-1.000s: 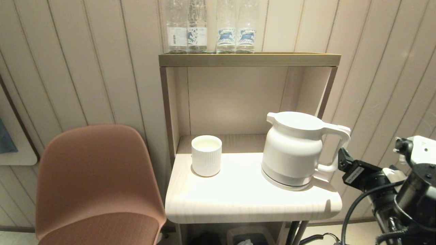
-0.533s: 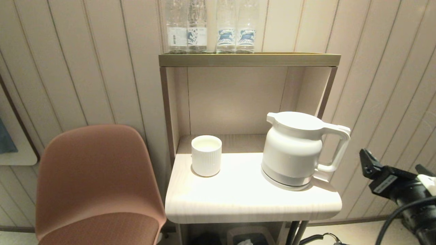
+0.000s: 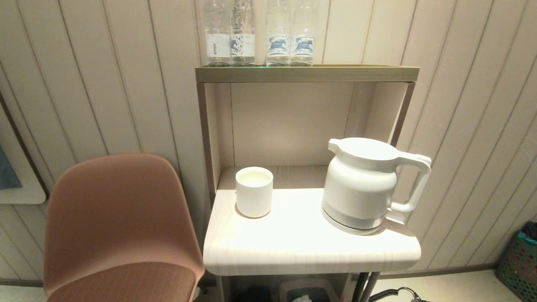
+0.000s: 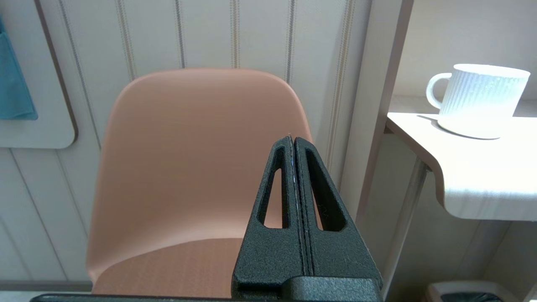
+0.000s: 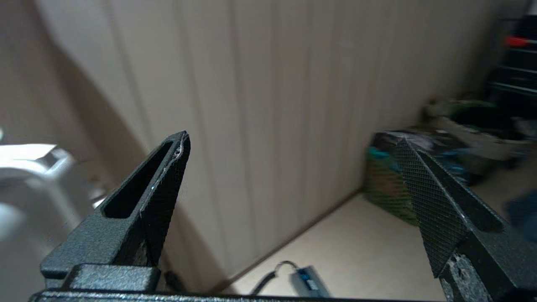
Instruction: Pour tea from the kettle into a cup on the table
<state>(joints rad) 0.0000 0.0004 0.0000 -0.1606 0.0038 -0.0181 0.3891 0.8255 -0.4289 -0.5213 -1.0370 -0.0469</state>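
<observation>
Standing upright on its base at the right of the table (image 3: 302, 251), the kettle (image 3: 361, 184) rests released, handle turned right; the cup (image 3: 254, 191) sits apart at the left, and neither arm shows in the head view. Bottles (image 3: 260, 33) on the shelf top carry blue-and-white labels, their writing unreadable. From the left wrist, the left gripper (image 4: 293, 140) hangs pressed closed and empty before a pinkish chair (image 4: 201, 167), off the table's edge. From the right wrist, the right gripper (image 5: 289, 144) gapes wide beside the kettle, facing the wall — judged the retreat stage, drawing away from the handle.
</observation>
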